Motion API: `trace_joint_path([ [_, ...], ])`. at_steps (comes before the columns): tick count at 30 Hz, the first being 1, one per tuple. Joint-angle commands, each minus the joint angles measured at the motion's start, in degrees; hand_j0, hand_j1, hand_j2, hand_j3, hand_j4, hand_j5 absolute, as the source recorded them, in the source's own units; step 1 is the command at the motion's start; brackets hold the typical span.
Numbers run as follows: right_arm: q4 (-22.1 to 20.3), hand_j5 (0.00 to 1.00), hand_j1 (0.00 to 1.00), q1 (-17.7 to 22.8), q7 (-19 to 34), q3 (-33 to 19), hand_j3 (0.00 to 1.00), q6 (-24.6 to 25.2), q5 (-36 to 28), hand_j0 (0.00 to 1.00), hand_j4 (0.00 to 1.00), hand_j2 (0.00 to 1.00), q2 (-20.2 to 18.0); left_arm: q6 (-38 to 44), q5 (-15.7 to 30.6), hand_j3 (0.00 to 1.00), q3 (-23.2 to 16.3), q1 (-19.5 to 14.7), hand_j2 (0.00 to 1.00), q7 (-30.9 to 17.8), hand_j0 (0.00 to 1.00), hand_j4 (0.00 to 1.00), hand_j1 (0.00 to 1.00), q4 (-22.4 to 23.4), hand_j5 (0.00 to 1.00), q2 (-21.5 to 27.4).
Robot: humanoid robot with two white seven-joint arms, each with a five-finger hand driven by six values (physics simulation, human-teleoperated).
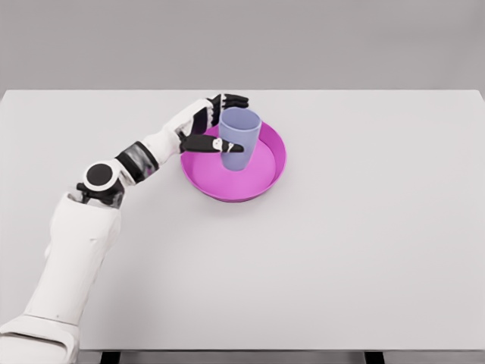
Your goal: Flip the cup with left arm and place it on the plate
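The left hand [214,125] has its fingers closed around the lavender cup [239,138]; the cup stands upright, mouth up. Below the hand the cup is held just above the magenta plate [261,182], on the white table [364,250].

The robot's big white smooth arm [72,250] has a round black-and-white elbow joint [101,177]. Its white left hand [203,125] has black fingers [216,144].

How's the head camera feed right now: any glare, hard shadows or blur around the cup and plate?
Head view: even, soft light, no glare on the table; only faint shading inside the magenta plate. The cup and left hand look slightly soft at the edges, yet readable. No distortion evident.
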Motion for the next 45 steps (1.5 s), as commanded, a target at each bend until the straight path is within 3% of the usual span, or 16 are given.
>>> trace_joint_path([
  [1, 0.0, 1.0, 1.0, 0.0, 0.0, 0.0, 1.0, 0.1, 0.0, 1.0, 1.0, 1.0, 0.0, -0.8, 0.3, 0.76, 0.0, 0.0, 0.76, 0.0, 0.76, 0.76, 0.76, 1.7, 0.76, -0.8],
  [11, 0.0, 1.0, 1.0, 0.1, 0.0, 0.0, 1.0, 0.0, 0.0, 1.0, 1.0, 1.0, 0.0, -0.8, 0.3, 0.77, -0.1, -0.4, 0.77, 0.0, 0.77, 0.77, 0.77, 3.5, 0.77, -1.1],
  [12, 0.0, 1.0, 1.0, 0.1, 0.0, 0.0, 1.0, 0.1, 0.1, 1.0, 1.0, 1.0, 0.0, -0.8, 0.3, 0.82, 0.0, -0.4, 0.82, 0.0, 0.82, 0.82, 0.82, 3.5, 0.82, -1.4],
  [13, 0.0, 1.0, 1.0, 0.1, 0.0, 0.0, 1.0, 0.0, 0.0, 1.0, 1.0, 1.0, 0.0, -0.8, 0.3, 0.96, 0.0, -0.3, 0.96, 0.0, 0.96, 0.96, 0.96, 3.4, 0.96, -1.5],
  [14, 0.0, 1.0, 1.0, 0.1, 0.0, 0.0, 1.0, 0.1, 0.0, 1.0, 1.0, 1.0, 0.0, -0.8, 0.3, 1.0, 0.0, -0.4, 1.0, 0.0, 1.0, 1.0, 1.0, 3.4, 1.0, -1.9],
  [31, 0.0, 1.0, 1.0, 0.1, 0.0, 0.0, 1.0, 0.1, 0.0, 1.0, 1.0, 1.0, 0.0, -1.4, 0.6, 1.0, 0.0, 0.1, 1.0, 0.0, 1.0, 1.0, 1.0, 2.3, 1.0, -1.3],
  [36, 0.0, 1.0, 1.0, 0.1, 0.0, 0.0, 1.0, 0.1, 0.1, 1.0, 1.0, 1.0, 0.0, -1.2, 0.7, 1.0, 0.7, 1.8, 1.0, 0.0, 1.0, 1.0, 1.0, -0.9, 1.0, -1.0],
  [45, 0.0, 1.0, 1.0, 0.1, 0.0, 0.0, 1.0, 0.0, 0.1, 1.0, 1.0, 1.0, 0.0, -1.2, 0.8, 1.0, 0.7, 1.9, 1.0, 0.0, 1.0, 1.0, 1.0, -1.4, 1.0, -1.0],
])
